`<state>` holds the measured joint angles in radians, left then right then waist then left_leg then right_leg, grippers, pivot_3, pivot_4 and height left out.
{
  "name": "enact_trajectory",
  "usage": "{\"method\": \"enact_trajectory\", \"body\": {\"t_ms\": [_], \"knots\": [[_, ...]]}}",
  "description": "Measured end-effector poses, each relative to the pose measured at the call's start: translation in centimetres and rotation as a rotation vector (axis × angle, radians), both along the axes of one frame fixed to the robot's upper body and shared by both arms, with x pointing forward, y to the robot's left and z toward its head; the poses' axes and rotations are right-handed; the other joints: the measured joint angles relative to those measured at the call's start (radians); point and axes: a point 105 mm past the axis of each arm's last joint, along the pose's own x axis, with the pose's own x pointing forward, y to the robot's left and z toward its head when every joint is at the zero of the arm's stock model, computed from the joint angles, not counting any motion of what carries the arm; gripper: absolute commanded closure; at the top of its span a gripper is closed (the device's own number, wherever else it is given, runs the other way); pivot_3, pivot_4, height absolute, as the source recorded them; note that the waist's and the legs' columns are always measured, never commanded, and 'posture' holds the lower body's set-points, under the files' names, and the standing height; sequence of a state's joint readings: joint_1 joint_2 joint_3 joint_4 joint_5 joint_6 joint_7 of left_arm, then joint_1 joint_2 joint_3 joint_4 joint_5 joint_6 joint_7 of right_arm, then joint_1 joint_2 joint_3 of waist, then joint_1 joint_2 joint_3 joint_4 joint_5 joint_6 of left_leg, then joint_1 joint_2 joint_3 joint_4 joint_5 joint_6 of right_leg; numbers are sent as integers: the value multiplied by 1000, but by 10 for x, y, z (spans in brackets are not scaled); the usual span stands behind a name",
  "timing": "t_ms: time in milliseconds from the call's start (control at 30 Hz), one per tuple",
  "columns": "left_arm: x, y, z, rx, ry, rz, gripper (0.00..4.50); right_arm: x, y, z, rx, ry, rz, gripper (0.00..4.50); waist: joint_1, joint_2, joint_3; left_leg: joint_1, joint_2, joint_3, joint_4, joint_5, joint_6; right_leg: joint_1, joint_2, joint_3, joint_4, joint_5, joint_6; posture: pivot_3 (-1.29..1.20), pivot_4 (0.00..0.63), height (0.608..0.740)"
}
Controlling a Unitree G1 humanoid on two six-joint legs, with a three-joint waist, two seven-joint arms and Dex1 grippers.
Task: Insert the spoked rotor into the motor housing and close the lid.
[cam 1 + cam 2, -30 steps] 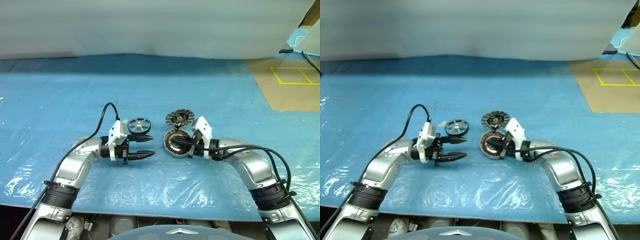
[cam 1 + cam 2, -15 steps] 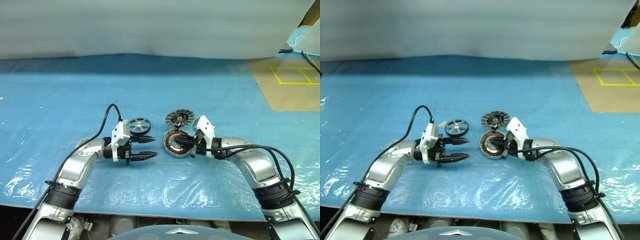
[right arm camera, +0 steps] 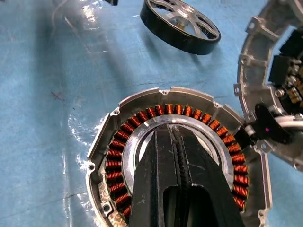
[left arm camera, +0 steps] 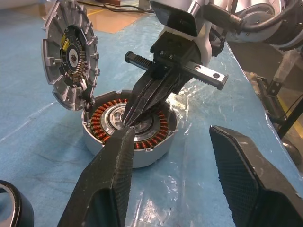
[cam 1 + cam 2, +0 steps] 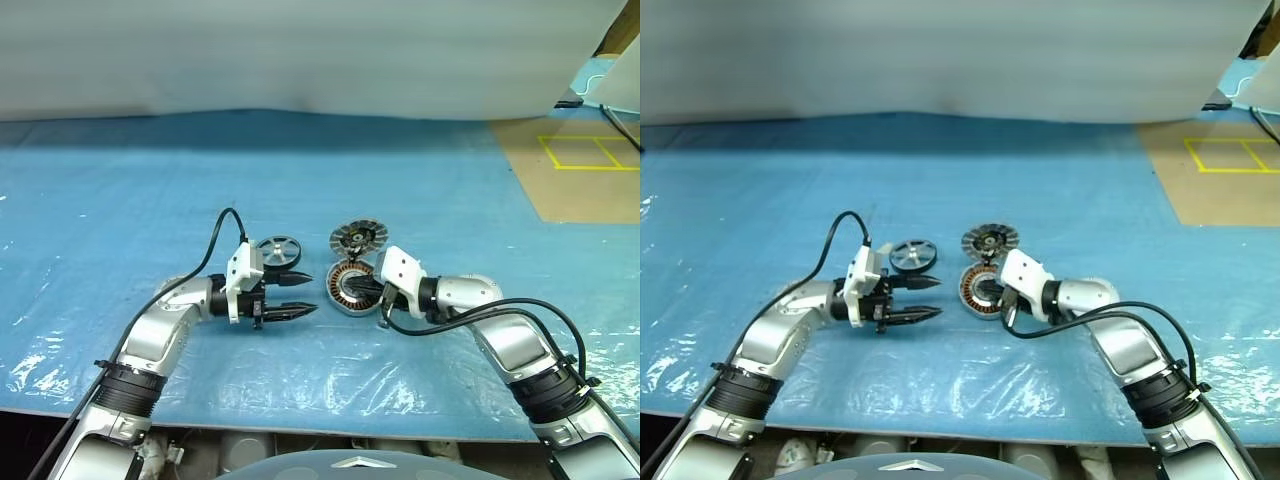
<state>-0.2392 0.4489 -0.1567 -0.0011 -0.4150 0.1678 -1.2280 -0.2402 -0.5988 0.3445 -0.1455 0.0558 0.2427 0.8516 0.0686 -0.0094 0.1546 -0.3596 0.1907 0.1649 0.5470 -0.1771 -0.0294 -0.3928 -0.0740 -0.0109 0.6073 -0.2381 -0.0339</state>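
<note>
The motor housing (image 5: pixel 338 290) lies on the blue sheet with its copper windings (image 3: pixel 118 156) facing up. The ribbed lid (image 5: pixel 359 238) stands tilted open at the housing's far edge, hinged to it (image 4: pixel 71 54). The spoked rotor (image 5: pixel 278 251) lies flat on the sheet to the left of the housing (image 3: pixel 182 26). My right gripper (image 5: pixel 358 290) is shut, its tips down in the housing's centre (image 4: pixel 129 120). To the left of the housing and just in front of the rotor, my left gripper (image 5: pixel 305 294) is open. It points at the housing with nothing between its fingers (image 4: pixel 109 179).
A crinkled blue plastic sheet (image 5: pixel 150 180) covers the work surface. A white wall runs along the back. Brown floor with yellow tape squares (image 5: pixel 590 150) lies at the far right. A black cable loops over each wrist.
My right gripper has rolled about its own axis and sunk a little, its tips staying at the housing's centre. The left gripper, rotor and lid have kept still.
</note>
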Motion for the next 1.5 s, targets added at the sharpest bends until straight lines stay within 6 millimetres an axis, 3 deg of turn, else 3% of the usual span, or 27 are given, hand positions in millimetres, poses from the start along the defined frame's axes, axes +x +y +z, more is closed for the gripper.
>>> {"method": "enact_trajectory", "body": {"t_ms": [100, 300, 500, 667, 1300, 1500], "knots": [[0, 0, 0, 0, -5, 0, 1859, 1, 1, -4, -15, -20, 9, 4486, 0, -3, -2, 11, 0, 1, -2, 0, 0, 9, 0, 1, -1, -2, 3, 0, 150, 740], [0, 0, -1, 2, -5, 1, 1859, 6, 1, -6, 33, 21, -31, 4486, 0, -5, -4, 15, 0, 0, -2, 0, 0, 11, 0, 3, -1, -5, 8, 0, 150, 740], [0, 1, -3, 2, 0, 5, 1859, 6, -5, 1, 200, 175, -122, 4486, 2, -4, -4, 9, 0, 1, -2, 0, 0, 7, 0, 3, -1, -1, 2, 0, 150, 740], [2, 3, -6, 4, 5, 15, 1859, 3, -9, 9, 267, 263, -159, 4486, 2, -4, -3, -8, 0, 1, -2, 0, 0, -9, 0, 2, -1, 0, 0, 0, 150, 740], [8, 8, -4, 1, -15, 41, 1859, 3, -13, 11, 205, 184, -176, 4486, 1, -2, -2, -8, 0, 2, -2, 0, 0, -9, 0, 1, -1, -1, -1, 0, 150, 740], [25, 24, 8, -2, -47, 142, 1859, -1, -29, 45, 286, 166, -216, 4486, 3, -1, -1, -9, 0, 2, -3, 0, 0, -10, 0, 1, -1, -1, -1, 0, 150, 740]]}}
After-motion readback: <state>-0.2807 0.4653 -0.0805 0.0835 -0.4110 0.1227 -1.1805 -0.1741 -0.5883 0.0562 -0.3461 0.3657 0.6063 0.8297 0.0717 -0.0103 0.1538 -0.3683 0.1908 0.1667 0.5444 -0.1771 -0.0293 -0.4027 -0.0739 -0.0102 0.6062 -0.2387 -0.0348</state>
